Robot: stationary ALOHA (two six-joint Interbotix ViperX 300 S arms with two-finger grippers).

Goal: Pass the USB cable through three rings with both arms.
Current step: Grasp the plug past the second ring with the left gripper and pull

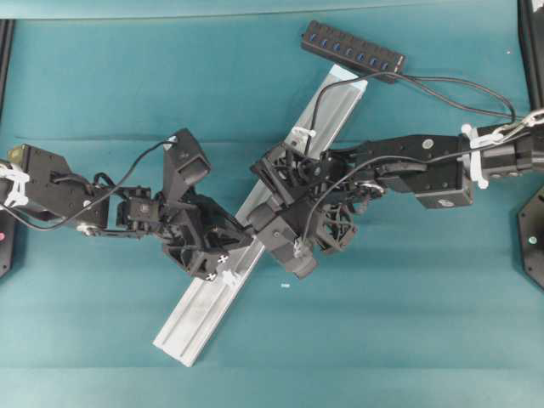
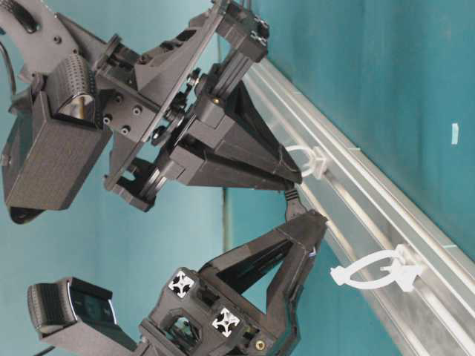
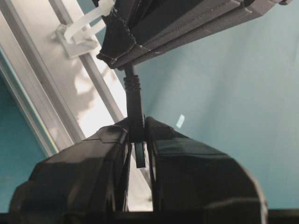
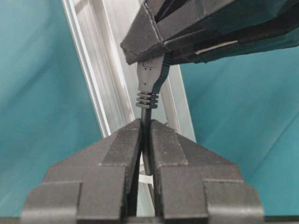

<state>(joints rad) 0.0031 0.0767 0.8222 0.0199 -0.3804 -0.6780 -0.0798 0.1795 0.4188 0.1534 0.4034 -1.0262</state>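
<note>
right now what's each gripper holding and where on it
Both hold the USB cable: the left gripper pinches its plug, the right gripper clamps the cord just behind the ribbed strain relief.

From overhead, the two black arms meet right over the long silver aluminium rail [image 1: 255,217] and bury its middle, but the white plastic clips on it can still be seen. The thin black USB cable [image 1: 340,180] vanishes under the right arm (no tracing it further). The small white scrap [image 1: 285,286] on the teal surface [image 1: 382,340] is too tiny to identify.
</note>
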